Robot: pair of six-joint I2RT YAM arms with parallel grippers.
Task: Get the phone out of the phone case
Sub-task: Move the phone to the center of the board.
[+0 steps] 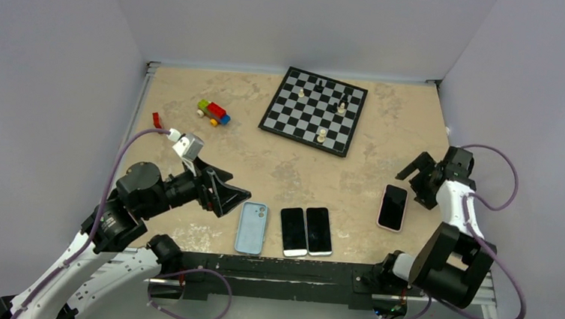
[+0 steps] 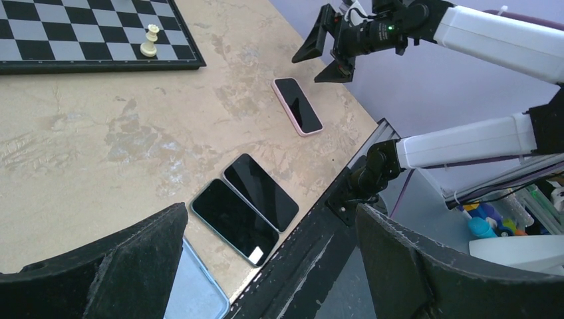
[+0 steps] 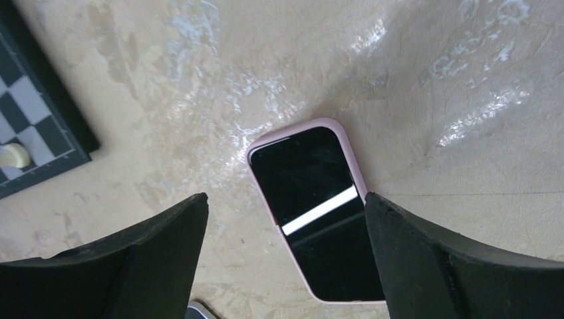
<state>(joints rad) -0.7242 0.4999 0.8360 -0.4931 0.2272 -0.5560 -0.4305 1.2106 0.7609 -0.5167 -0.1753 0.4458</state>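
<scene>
A phone in a pink case (image 1: 392,207) lies screen up on the right of the table; it also shows in the right wrist view (image 3: 316,212) and the left wrist view (image 2: 298,106). My right gripper (image 1: 408,185) is open and empty, hovering just above and behind it, with its fingers (image 3: 153,252) spread either side of the phone's far end. My left gripper (image 1: 238,187) is open and empty above the near edge, over a light blue case (image 1: 251,228) lying back up. Two bare phones (image 1: 293,231) (image 1: 319,230) lie side by side next to that case.
A chessboard (image 1: 313,109) with a few pieces sits at the back centre. A toy of coloured bricks (image 1: 214,113) and a small red piece (image 1: 157,120) lie at the back left. The black rail (image 1: 287,269) runs along the near edge.
</scene>
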